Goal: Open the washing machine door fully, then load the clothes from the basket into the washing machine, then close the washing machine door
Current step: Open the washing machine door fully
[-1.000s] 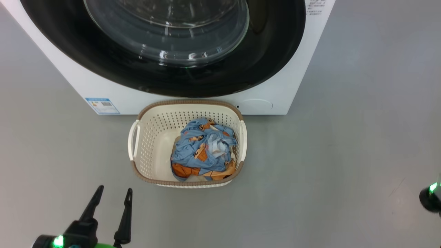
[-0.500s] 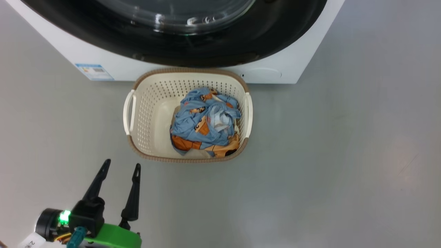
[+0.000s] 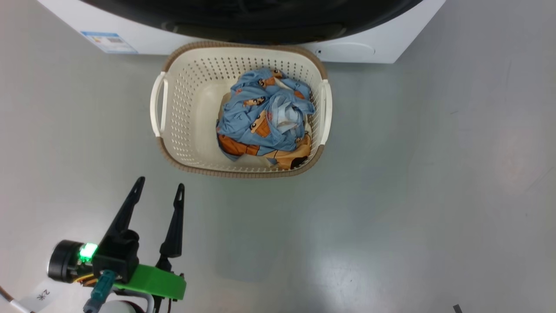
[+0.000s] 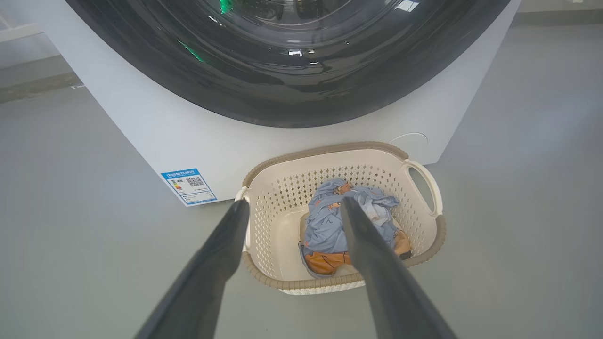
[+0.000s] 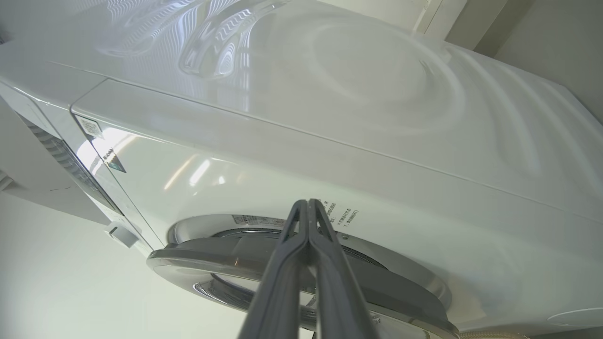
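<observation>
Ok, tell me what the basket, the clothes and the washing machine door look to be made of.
Basket: looks like moulded plastic, matte cream, with rows of punched holes. Its brown rim has a woven look but is probably plastic too.
Clothes: soft printed fabric, crumpled into folds.
Washing machine door: glossy black, likely plastic or glass, showing sharp reflections.

Glossy grey floor point(image 3: 412, 195), faint scuffs; small dark mark point(image 3: 457, 308) at lower right
</observation>
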Robot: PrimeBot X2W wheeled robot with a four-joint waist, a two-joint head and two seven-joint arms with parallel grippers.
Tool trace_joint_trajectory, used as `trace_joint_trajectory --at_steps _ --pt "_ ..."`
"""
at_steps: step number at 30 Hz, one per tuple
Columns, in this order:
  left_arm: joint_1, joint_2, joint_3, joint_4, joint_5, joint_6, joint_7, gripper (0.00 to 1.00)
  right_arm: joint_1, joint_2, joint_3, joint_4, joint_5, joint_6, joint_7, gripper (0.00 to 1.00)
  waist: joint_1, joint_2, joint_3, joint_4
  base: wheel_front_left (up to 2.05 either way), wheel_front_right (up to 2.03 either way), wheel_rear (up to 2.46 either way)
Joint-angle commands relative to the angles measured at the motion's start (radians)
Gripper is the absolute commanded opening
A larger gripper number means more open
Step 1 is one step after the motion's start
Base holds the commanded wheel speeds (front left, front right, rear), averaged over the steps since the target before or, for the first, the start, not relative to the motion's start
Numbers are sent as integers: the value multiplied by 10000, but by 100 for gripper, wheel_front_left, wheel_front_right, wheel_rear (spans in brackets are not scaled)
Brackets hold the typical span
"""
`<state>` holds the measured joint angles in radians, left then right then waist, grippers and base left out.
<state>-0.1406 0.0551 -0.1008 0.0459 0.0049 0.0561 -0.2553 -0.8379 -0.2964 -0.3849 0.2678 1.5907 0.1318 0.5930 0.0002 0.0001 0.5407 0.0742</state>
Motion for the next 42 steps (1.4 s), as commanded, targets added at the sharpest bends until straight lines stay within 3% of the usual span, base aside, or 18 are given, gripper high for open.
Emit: trace_joint_trajectory --at_steps 1,25,42 --pt "-149 233 237 -264 70 92 -65 100 -210 -227 252 -361 -140 -11 151 0 -2 -1 327 152 0 0 0" --pt "-329 82 -237 -431 -198 567 -65 100 -1397 -402 1135 -607 -296 -11 995 0 -2 -1 1098 1125 0 0 0" --pt "232 -26 -398 -386 -391 641 -65 100 -2146 -620 1537 -493 -378 -11 1223 0 -2 -1 1336 1574 0 0 0"
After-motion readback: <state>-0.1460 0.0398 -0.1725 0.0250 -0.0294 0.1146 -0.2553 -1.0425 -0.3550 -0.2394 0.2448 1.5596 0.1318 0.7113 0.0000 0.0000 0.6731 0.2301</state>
